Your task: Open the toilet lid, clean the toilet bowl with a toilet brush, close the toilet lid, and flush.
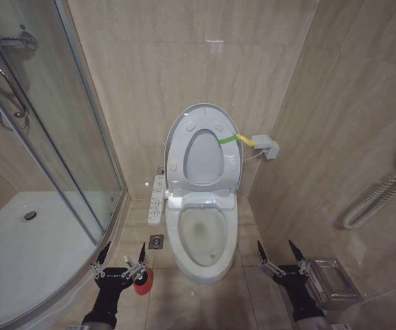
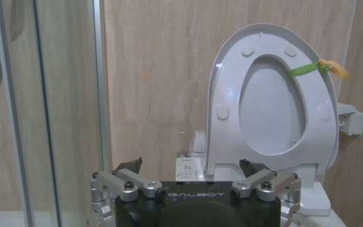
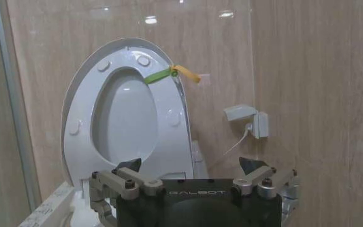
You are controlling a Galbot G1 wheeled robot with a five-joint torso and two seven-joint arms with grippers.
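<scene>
Light: dim, warm, from overhead.
Glare: bright spots on the wall tiles [image 1: 214,47] and the glossy lid [image 3: 121,120].
Shadow: darker corners in the head view, deepest at right.
Focus: sharp throughout; shower glass [image 1: 60,137] faintly reflective.

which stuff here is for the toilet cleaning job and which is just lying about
For the job: toilet lid, raised; toilet bowl; red cup holder below the open left gripper.

Just lying about: shower door, floor drain, wall socket, clear box.
</scene>
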